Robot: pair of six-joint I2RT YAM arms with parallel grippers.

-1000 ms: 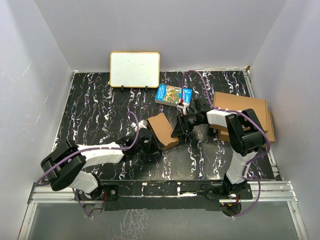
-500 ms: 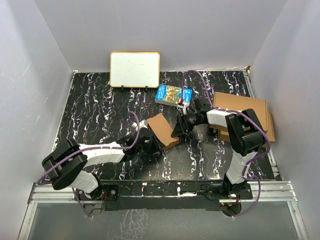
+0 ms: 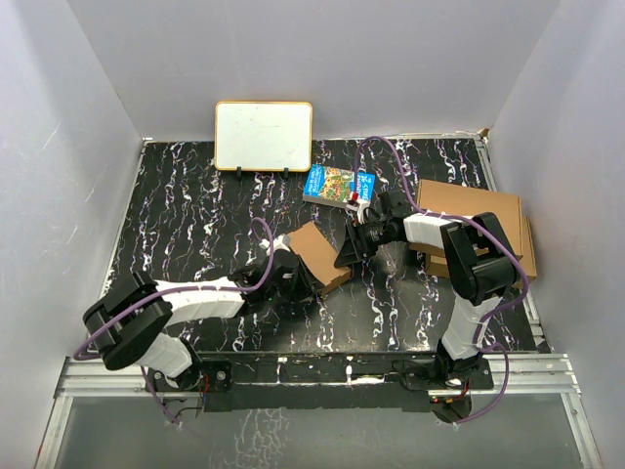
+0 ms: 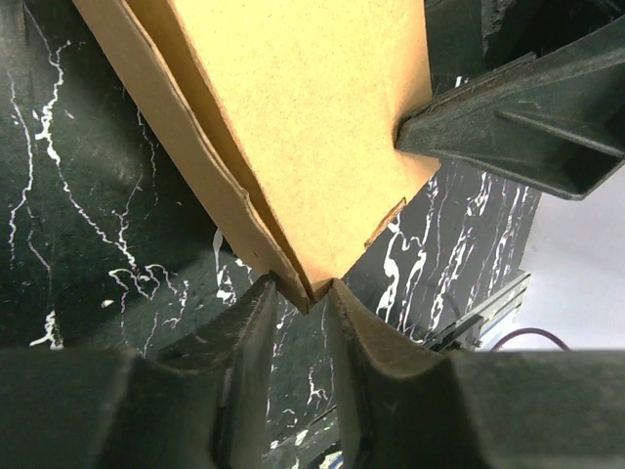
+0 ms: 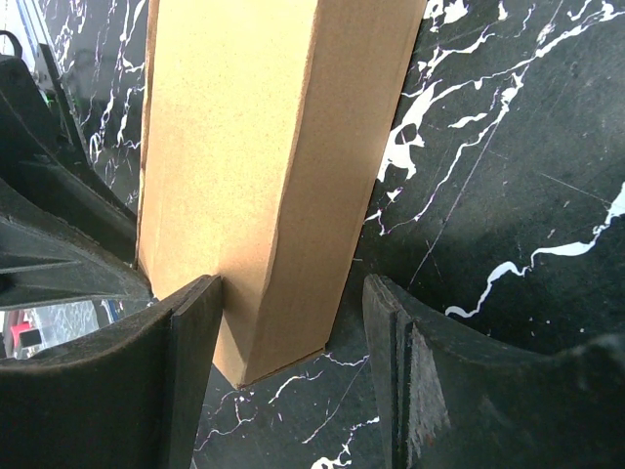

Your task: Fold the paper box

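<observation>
One left hand (image 4: 311,293), tight on box (image 4: 312,127)

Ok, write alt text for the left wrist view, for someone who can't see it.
The left gripper pinches the lowest corner of the brown paper box, which fills the upper frame. The right gripper's fingertip meets the box's right edge, above a black, white-veined table.
</observation>
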